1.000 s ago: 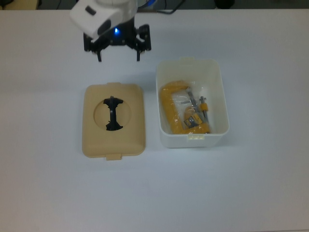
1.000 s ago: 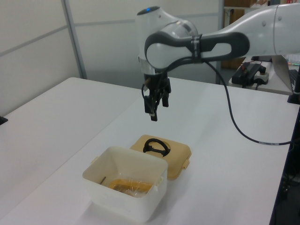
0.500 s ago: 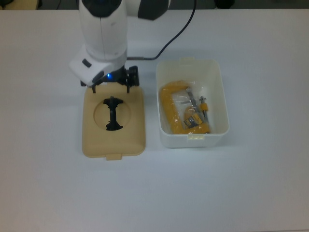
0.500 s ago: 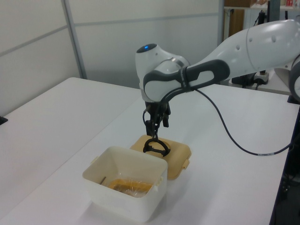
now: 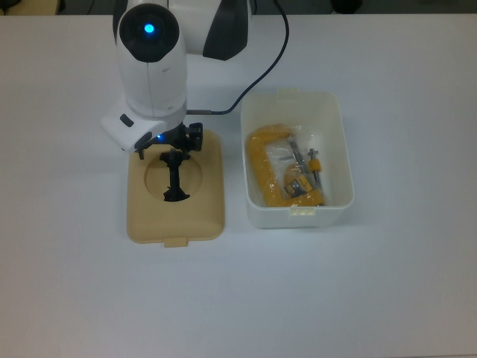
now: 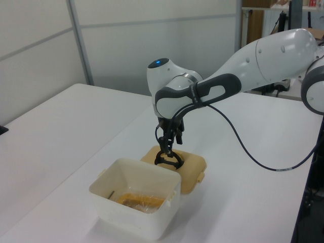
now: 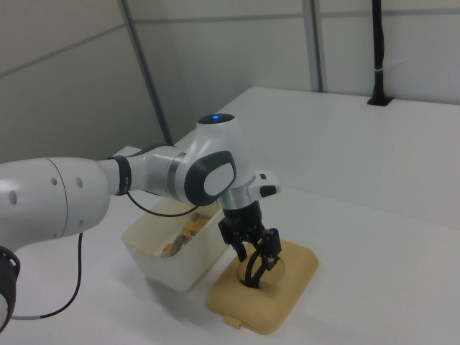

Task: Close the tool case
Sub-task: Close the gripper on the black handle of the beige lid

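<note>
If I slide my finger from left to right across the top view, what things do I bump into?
The tan lid with its black handle, then the white box with the yellow clamp inside.

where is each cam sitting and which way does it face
Top view: overhead, facing straight down on the lid and white box; the arm's wrist hides most of the gripper.
Left view: low at the box's side, facing across to the arm and wall panels.
Right view: raised at the lid's side, facing the arm and gripper.
Left view and right view share the lid's black handle.
</note>
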Tool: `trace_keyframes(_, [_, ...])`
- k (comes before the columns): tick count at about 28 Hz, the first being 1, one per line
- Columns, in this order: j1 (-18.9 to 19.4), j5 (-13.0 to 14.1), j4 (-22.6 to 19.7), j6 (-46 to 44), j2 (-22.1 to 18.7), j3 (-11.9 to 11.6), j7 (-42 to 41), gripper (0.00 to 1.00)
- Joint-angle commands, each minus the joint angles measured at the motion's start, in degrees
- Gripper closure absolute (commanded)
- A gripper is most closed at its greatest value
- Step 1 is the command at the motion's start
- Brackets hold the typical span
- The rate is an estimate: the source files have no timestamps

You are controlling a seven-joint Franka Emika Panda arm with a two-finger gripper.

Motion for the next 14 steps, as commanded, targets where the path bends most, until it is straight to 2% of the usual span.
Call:
trace_keyframes(1, [-0.11, -0.78, -0.79, 1.64, 0.0, -0.27, -2.35, 0.73])
trace_keyframes(2, [-0.03, -0.78, -0.79, 1.91, 0.17, -0.27, -2.7, 0.78])
trace_keyframes(3, [-0.03, -0.78, -0.79, 2.52, 0.44, -0.27, -2.88, 0.87])
trace_keyframes(4, [-0.03, -0.78, -0.79, 2.7, 0.61, -0.27, -2.88, 0.91])
trace_keyframes(6, [0.06, -0.78, -0.79, 3.05, 0.88, -0.27, -2.88, 0.93])
trace_keyframes(7, [0.15, -0.78, -0.62, 3.4, 0.96, -0.27, -2.97, 0.98])
trace_keyframes(14, [0.24, -1.13, -0.44, 3.67, 1.14, -0.27, -3.05, 1.0])
